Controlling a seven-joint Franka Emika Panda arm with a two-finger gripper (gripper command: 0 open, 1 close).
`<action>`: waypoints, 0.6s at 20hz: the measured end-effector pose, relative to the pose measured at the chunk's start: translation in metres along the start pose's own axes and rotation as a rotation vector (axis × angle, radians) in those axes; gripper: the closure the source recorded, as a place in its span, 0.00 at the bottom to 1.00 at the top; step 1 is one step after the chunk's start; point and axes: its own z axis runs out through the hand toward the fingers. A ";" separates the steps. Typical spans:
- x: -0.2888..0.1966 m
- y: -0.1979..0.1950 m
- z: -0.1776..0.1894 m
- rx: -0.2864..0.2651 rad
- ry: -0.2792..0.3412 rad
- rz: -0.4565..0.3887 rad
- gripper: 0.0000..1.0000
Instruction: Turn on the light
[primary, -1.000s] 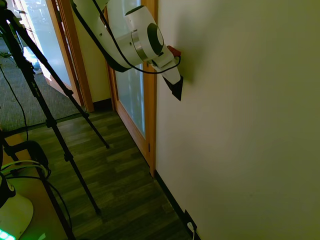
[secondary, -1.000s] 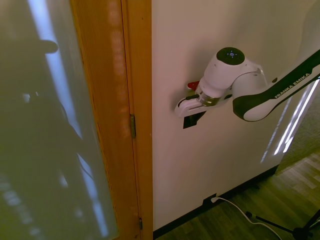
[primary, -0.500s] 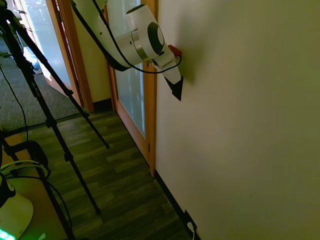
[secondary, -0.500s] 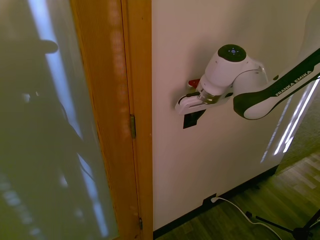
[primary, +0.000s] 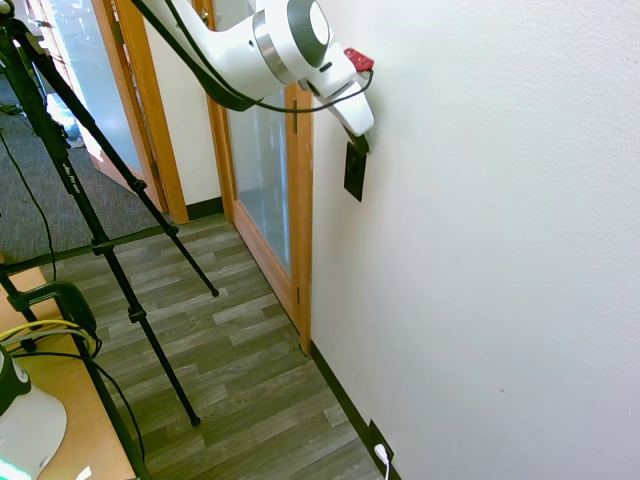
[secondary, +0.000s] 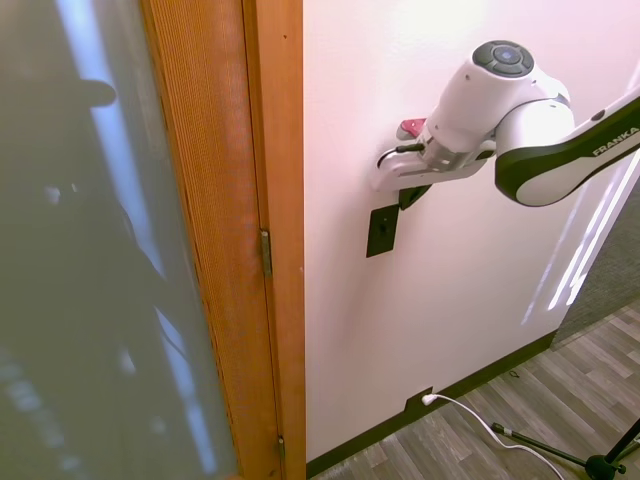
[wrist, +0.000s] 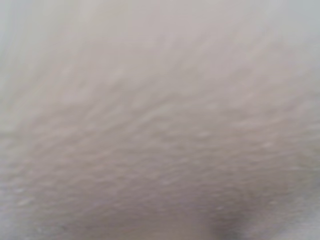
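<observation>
Hand (primary: 358, 140) is pressed near the wall (primary: 500, 220), at 12 o'clock of the light switch (primary: 354, 171). Finger state cannot be told. Only blurred wall texture is shown in the wrist view.

White textured wall (primary: 480, 250) taking up right side of first ext. view. Wooden door frame (secondary: 270, 200) w/ frosted glass panel (primary: 262, 190) standing just left of it. Black socket plate (primary: 377, 440) w/ white plug sitting low on wall near baseboard. Grey wood-plank floor (primary: 240, 370) lying below.
</observation>
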 end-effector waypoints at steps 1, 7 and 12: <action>0.003 0.000 -0.004 0.005 0.004 0.004 1.00; 0.011 -0.002 -0.019 0.024 0.016 0.019 1.00; 0.017 -0.003 -0.030 0.039 0.024 0.028 1.00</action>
